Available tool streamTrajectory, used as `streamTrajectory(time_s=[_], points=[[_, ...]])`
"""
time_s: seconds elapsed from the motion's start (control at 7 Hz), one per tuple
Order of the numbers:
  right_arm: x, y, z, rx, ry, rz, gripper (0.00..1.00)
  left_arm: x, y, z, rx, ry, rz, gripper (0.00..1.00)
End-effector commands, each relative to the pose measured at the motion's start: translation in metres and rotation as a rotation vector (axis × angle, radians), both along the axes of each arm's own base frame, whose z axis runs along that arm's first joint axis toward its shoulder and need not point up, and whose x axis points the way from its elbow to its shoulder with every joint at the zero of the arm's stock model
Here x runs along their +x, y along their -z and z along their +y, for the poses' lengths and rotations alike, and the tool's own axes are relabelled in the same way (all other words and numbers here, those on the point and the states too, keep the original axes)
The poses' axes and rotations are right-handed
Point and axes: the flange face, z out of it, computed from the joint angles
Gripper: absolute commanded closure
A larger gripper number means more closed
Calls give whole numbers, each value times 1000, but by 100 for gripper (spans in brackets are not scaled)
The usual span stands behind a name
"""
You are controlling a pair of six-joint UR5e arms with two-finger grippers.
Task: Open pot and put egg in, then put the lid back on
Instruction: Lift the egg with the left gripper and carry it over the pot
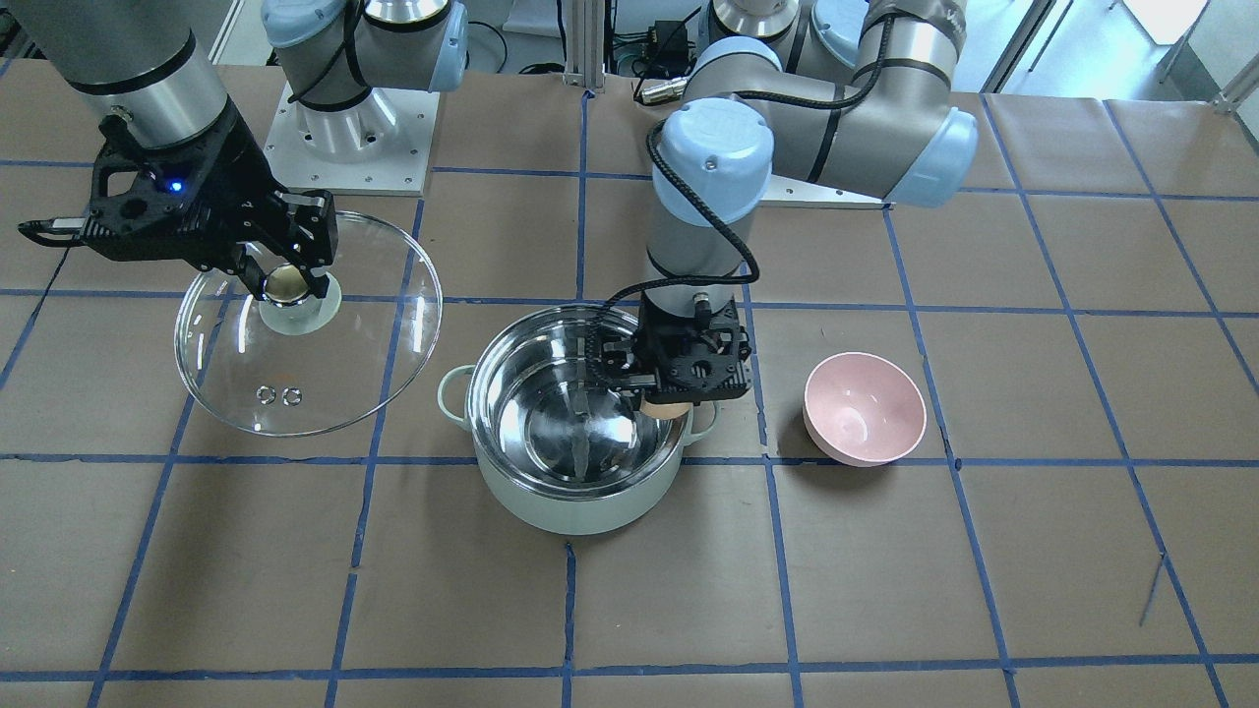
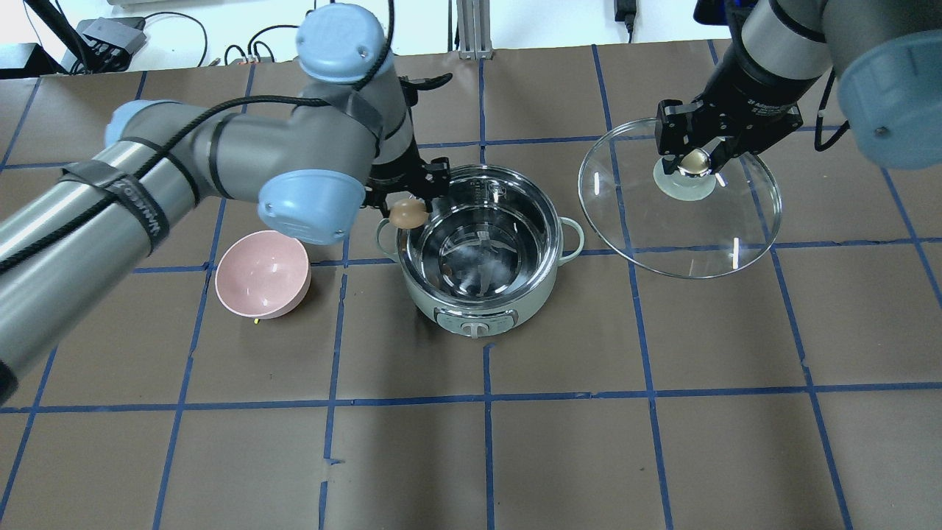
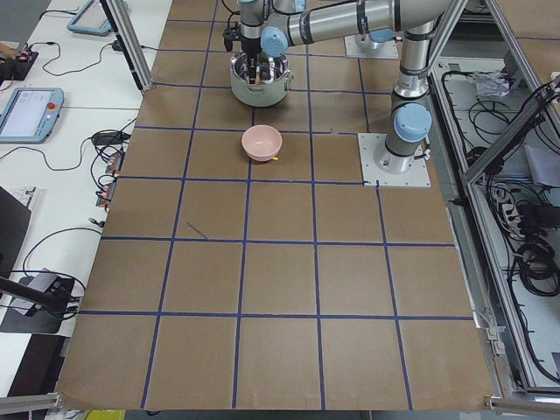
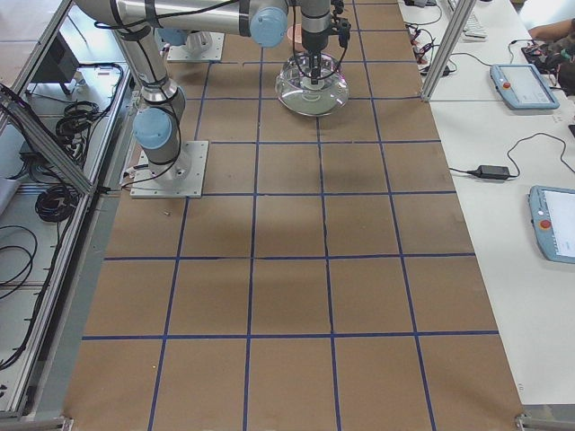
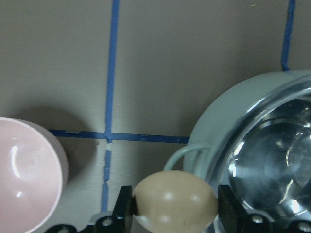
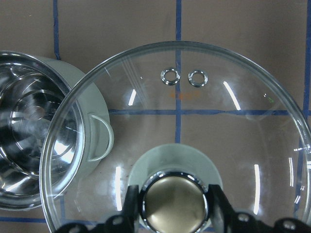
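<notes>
The mint-green pot [image 2: 482, 294] stands open at mid-table, its steel inside empty; it also shows in the front view [image 1: 580, 497]. My left gripper [image 2: 407, 210] is shut on the tan egg [image 2: 408, 214] and holds it above the pot's rim, over the side handle nearest the bowl. The left wrist view shows the egg [image 5: 175, 199] between the fingers beside the pot [image 5: 218, 121]. My right gripper [image 2: 693, 160] is shut on the gold knob of the glass lid [image 2: 684, 235], holding it off to the pot's side. The right wrist view shows the lid [image 6: 218, 131] and pot [image 6: 90, 97].
A pink bowl [image 2: 262, 274] sits on the table on the left arm's side of the pot, also in the front view [image 1: 866, 408]. Brown paper with blue tape lines covers the table. The arm bases stand at the robot's edge.
</notes>
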Motion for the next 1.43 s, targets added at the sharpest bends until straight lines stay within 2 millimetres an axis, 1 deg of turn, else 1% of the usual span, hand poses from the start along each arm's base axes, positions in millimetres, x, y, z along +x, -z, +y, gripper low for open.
streamTrajectory(time_s=[0.0, 0.14, 0.29, 0.43, 0.57, 0.86, 1.0, 1.14, 1.29], points=[[0, 0, 0, 0, -2, 0, 62, -45, 26, 10, -14, 13, 3, 92], [0, 0, 0, 0, -2, 0, 62, -52, 45, 8, 11, 23, 12, 92], [0, 0, 0, 0, -4, 0, 62, -62, 56, 12, 27, 57, 5, 92], [0, 0, 0, 0, -4, 0, 62, -62, 70, 14, 57, 53, -5, 92], [0, 1, 0, 2, -3, 2, 62, -64, 78, 13, 63, 53, -4, 91], [0, 3, 1, 5, -2, 0, 62, -66, 73, 12, 60, 64, 13, 88], [0, 2, 1, 3, -2, 0, 62, -66, 74, 12, 63, 64, 13, 84], [0, 2, 1, 3, -2, 0, 62, -66, 75, 13, 69, 67, 11, 84], [0, 2, 1, 3, -2, 0, 62, -65, 75, 13, 66, 68, 10, 51]])
